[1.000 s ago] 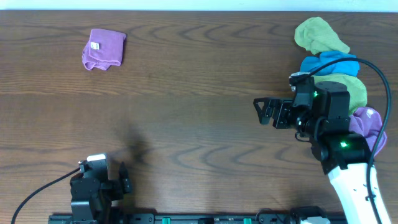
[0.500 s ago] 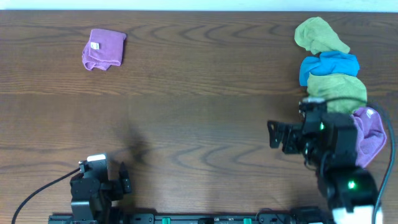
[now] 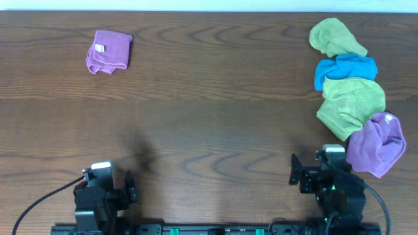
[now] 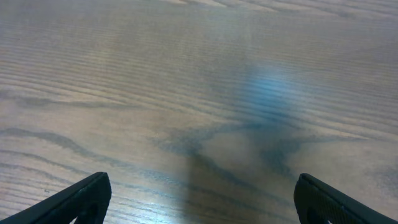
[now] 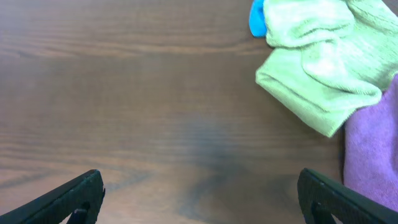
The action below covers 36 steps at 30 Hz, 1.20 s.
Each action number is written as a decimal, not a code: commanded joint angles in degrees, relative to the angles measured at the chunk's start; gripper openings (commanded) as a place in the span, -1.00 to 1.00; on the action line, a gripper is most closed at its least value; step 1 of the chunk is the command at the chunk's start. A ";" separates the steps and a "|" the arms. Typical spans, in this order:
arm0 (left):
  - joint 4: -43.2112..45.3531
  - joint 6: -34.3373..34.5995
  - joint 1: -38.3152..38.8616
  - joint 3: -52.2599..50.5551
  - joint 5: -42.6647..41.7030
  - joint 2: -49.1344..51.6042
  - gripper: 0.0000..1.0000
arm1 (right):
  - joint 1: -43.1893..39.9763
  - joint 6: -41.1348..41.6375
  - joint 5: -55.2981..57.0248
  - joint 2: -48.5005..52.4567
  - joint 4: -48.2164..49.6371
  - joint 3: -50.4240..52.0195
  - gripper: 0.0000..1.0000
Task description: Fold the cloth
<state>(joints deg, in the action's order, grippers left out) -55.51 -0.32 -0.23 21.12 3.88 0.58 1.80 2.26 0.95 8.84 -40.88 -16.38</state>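
Note:
The cloth (image 3: 109,51), pinkish-purple with a small white tag, lies folded into a small bundle at the far left of the table. It is out of both wrist views. My left gripper (image 3: 130,188) rests at the front left edge, open and empty, with only bare wood between its fingers in the left wrist view (image 4: 199,202). My right gripper (image 3: 295,177) is at the front right edge, open and empty, and its wrist view (image 5: 202,199) also shows bare wood. Both grippers are far from the cloth.
A pile of cloths runs down the right side: a lime-green cloth (image 3: 335,36), a blue cloth (image 3: 346,68), a second lime-green cloth (image 3: 351,104) and a violet-purple cloth with a white tag (image 3: 377,143). The green cloth (image 5: 323,74) and the violet cloth (image 5: 373,155) show in the right wrist view.
My right arm has pulled back from beside the cloth pile to the front right edge of the table, empty. The left arm and all cloths have not moved.

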 commanded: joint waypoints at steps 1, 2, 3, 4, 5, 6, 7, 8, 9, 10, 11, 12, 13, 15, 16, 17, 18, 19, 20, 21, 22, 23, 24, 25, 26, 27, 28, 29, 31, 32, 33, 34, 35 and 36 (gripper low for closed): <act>-0.42 -1.01 0.26 -0.39 1.03 -0.37 0.90 | -0.63 -2.58 1.20 -2.89 -0.72 2.25 0.98; -0.42 -1.01 0.26 -0.39 1.03 -0.37 0.90 | -0.61 -2.60 1.20 -3.80 -1.07 2.89 0.99; -0.42 -1.01 0.26 -0.39 1.05 -0.37 0.90 | -0.63 -2.60 1.22 -4.81 -1.46 3.54 0.99; -0.39 -1.01 0.26 -0.39 1.03 -0.37 0.90 | -0.66 -2.58 1.22 -5.57 -1.84 4.09 0.98; -0.42 -1.01 0.26 -0.39 1.03 -0.37 0.90 | -0.66 -2.58 1.22 -6.29 -2.23 4.61 0.99; -0.39 -1.01 0.26 -0.39 1.03 -0.37 0.91 | -0.66 -2.58 1.22 -6.97 -2.58 5.09 0.99; -0.39 -1.01 0.26 -0.39 1.03 -0.37 0.90 | -0.66 -2.58 1.22 -7.72 -2.80 5.73 0.99; -0.42 -1.01 0.26 -0.39 1.03 -0.37 0.90 | -0.66 -2.58 1.22 -8.31 -2.89 6.40 0.99; -0.42 -1.01 0.26 -0.39 1.03 -0.37 0.90 | -0.68 -2.58 1.22 -8.57 -2.84 6.80 0.99; -0.42 -1.01 0.26 -0.39 1.03 -0.37 0.90 | -0.68 -2.60 1.33 -8.52 -2.86 6.82 0.99; -0.42 -1.01 0.26 -0.39 1.03 -0.37 0.90 | -0.68 -2.58 1.86 -8.52 -2.84 6.82 0.99; -0.39 -1.01 0.26 -0.39 1.05 -0.37 0.91 | -0.68 -2.58 2.16 -8.52 -2.86 6.82 0.99; -0.42 -1.01 0.26 -0.39 1.03 -0.37 0.90 | -0.68 -2.58 2.40 -8.52 -2.86 6.82 0.98; -0.42 -1.01 0.26 -0.39 1.03 -0.37 0.90 | -0.66 -2.56 2.71 -8.52 -2.86 6.82 0.98; -0.42 -1.01 0.26 -0.39 1.03 -0.37 0.91 | -0.66 -2.56 2.71 -8.50 -2.84 6.82 0.98; -0.42 -1.01 0.26 -0.39 1.03 -0.37 0.90 | -0.66 -2.56 2.69 -8.50 -2.82 6.80 0.99; -0.42 -1.01 0.26 -0.39 1.03 -0.37 0.90 | -0.66 -2.56 2.69 -8.50 -2.75 6.80 0.99; -0.42 -1.01 0.26 -0.39 1.03 -0.37 0.90 | -0.66 -2.56 2.69 -8.50 -2.75 6.80 0.98; -0.42 -1.01 0.26 -0.39 1.03 -0.37 0.90 | -0.66 -2.56 2.71 -8.50 -2.73 6.80 0.99; -0.42 -1.01 0.26 -0.39 1.03 -0.37 0.90 | -0.66 -2.56 2.69 -8.50 -2.73 6.80 0.99; -0.42 -1.01 0.26 -0.39 1.03 -0.37 0.91 | -0.66 -2.56 2.69 -8.50 -2.71 6.80 0.99; -0.42 -1.01 0.26 -0.39 1.03 -0.37 0.90 | -0.66 -2.56 2.69 -8.50 -2.71 6.80 0.99; -0.42 -1.01 0.26 -0.39 1.03 -0.37 0.90 | -0.66 -2.56 2.69 -8.50 -2.71 6.80 0.98; -0.42 -1.01 0.26 -0.39 1.03 -0.37 0.90 | -0.66 -2.56 2.69 -8.50 -2.69 6.80 0.98; -0.39 -1.01 0.26 -0.39 1.05 -0.37 0.90 | -0.66 -2.56 2.69 -8.50 -2.69 6.80 0.98; -0.42 -1.01 0.26 -0.39 1.03 -0.37 0.90 | -0.66 -2.56 2.69 -8.50 -2.69 6.80 0.99; -0.42 -1.01 0.26 -0.39 1.03 -0.37 0.90 | -0.66 -2.56 2.69 -8.50 -2.69 6.80 0.98; -0.42 -1.01 0.26 -0.39 1.05 -0.37 0.90 | -0.66 -2.56 2.69 -8.50 -2.69 6.80 0.99; -0.39 -1.01 0.26 -0.39 1.03 -0.37 0.90 | -0.66 -2.56 2.69 -8.50 -2.69 6.80 0.98; -0.42 -1.01 0.26 -0.39 1.05 -0.37 0.90 | -0.66 -2.56 2.69 -8.50 -2.69 6.80 0.98; -0.42 -1.01 0.26 -0.39 1.03 -0.37 0.90 | -0.66 -2.56 2.71 -8.50 -2.69 6.80 0.98; -0.42 -1.01 0.26 -0.39 1.05 -0.37 0.90 | -0.66 -2.56 2.69 -8.50 -2.69 6.80 0.99; -0.42 -1.01 0.26 -0.39 1.03 -0.37 0.90 | -0.66 -2.56 2.69 -8.50 -2.69 6.80 0.98; -0.42 -1.01 0.26 -0.39 1.05 -0.37 0.90 | -0.66 -2.56 2.69 -8.50 -2.69 6.80 0.98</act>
<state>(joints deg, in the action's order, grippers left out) -55.51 -0.32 -0.23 21.12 3.88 0.58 1.56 0.58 3.07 0.95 -43.64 -10.04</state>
